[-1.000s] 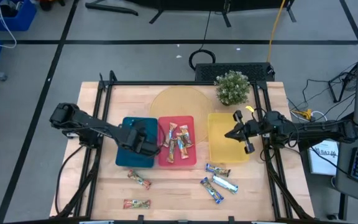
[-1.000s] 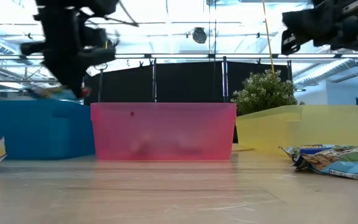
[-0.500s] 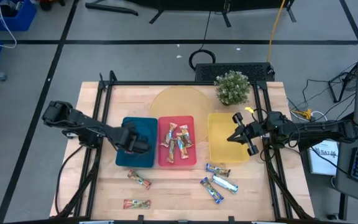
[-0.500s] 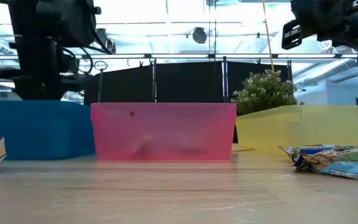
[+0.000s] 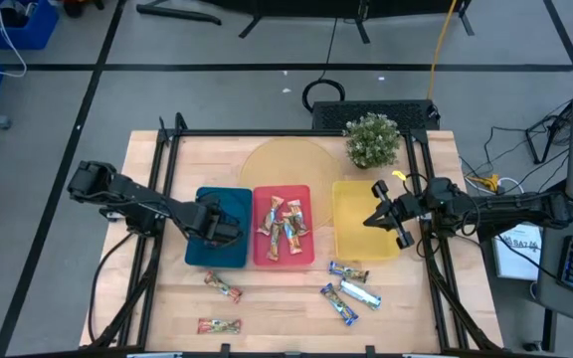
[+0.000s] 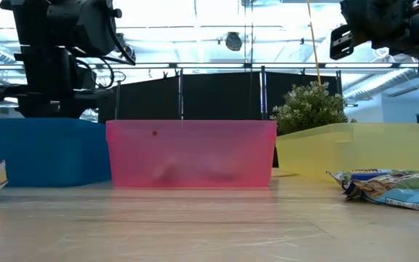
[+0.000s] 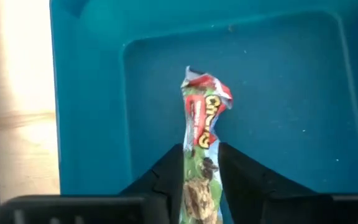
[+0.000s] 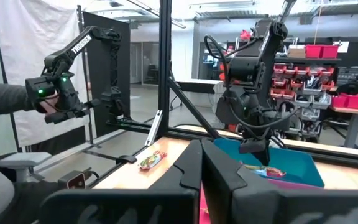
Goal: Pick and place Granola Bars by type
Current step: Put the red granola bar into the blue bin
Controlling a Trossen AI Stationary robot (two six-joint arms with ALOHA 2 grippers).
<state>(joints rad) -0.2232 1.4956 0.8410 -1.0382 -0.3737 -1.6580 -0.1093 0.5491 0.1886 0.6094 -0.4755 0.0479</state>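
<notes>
Desk (image 5: 296, 298): pale wood, carrying a blue tray (image 5: 229, 199), red tray (image 5: 283, 261) and yellow tray (image 5: 351, 199) side by side, with loose bars nearer the front edge.
My left hand (image 7: 201, 163): low over the blue tray, fingers slack around a red-green bar (image 7: 201, 124); whether it is gripped or released I cannot tell.
Axis: the bar runs front to back from between my fingers, across my reach.
My right hand (image 5: 382, 213): closed, empty, above the yellow tray.
Blue-silver bars (image 5: 351, 290): lie in front of the yellow tray, nearer my right hand.
Other red-green bars (image 5: 221, 286): in front of the blue tray, nearer my left.
</notes>
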